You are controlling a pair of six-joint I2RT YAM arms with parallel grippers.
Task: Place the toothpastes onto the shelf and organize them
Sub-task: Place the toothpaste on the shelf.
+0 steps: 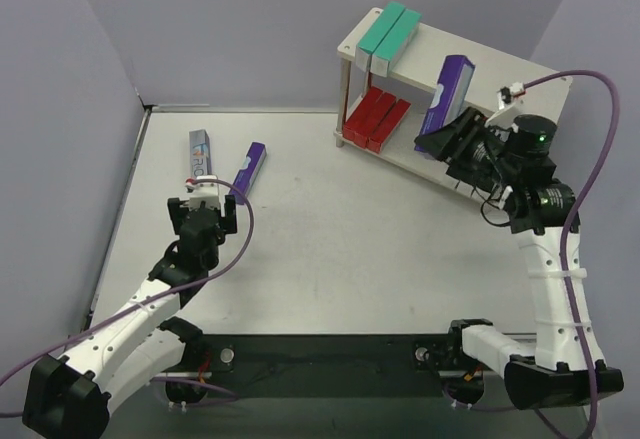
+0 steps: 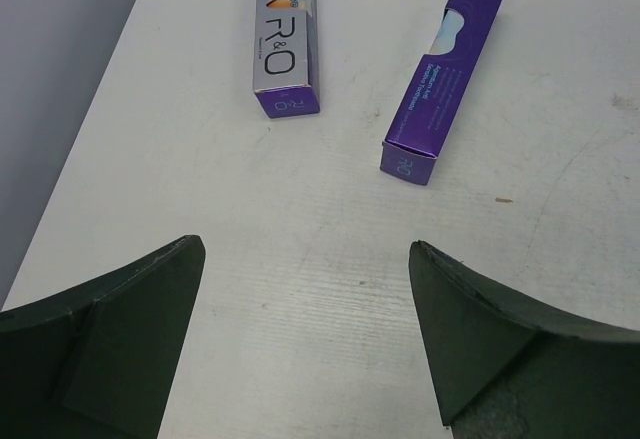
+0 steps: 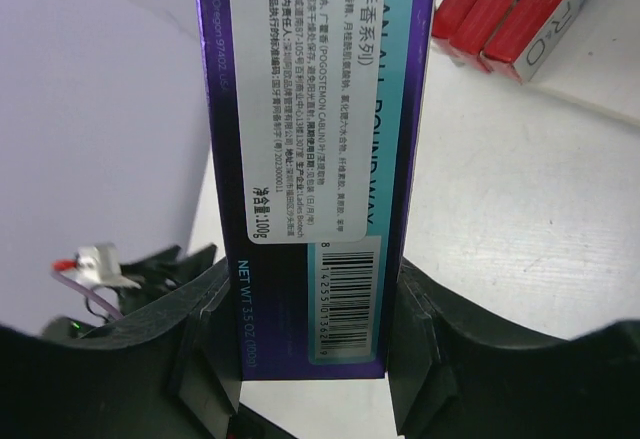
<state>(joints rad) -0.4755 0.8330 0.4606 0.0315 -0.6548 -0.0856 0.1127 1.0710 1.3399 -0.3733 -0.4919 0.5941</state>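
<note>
Between the fingers of the right tool [image 3: 312, 304], gripped by its lower end: one purple carton [image 3: 310, 109], upright at the front edge of the shelf [image 1: 535, 71], seemingly not yet set down. Beyond that tool, already shelved: two teal cartons [image 1: 392, 29] on the top board, about three red cartons [image 1: 377, 119] below. Just ahead of the left tool [image 2: 305, 259], jaws wide and empty: a silver-faced carton [image 2: 285, 39] and a second purple carton [image 2: 445, 74] flat on the bench [image 1: 330, 249], both outstanding.

Purple carton [image 1: 447, 99] stands at shelf [image 1: 500, 59] (teal pair [image 1: 388, 34] atop).
</note>
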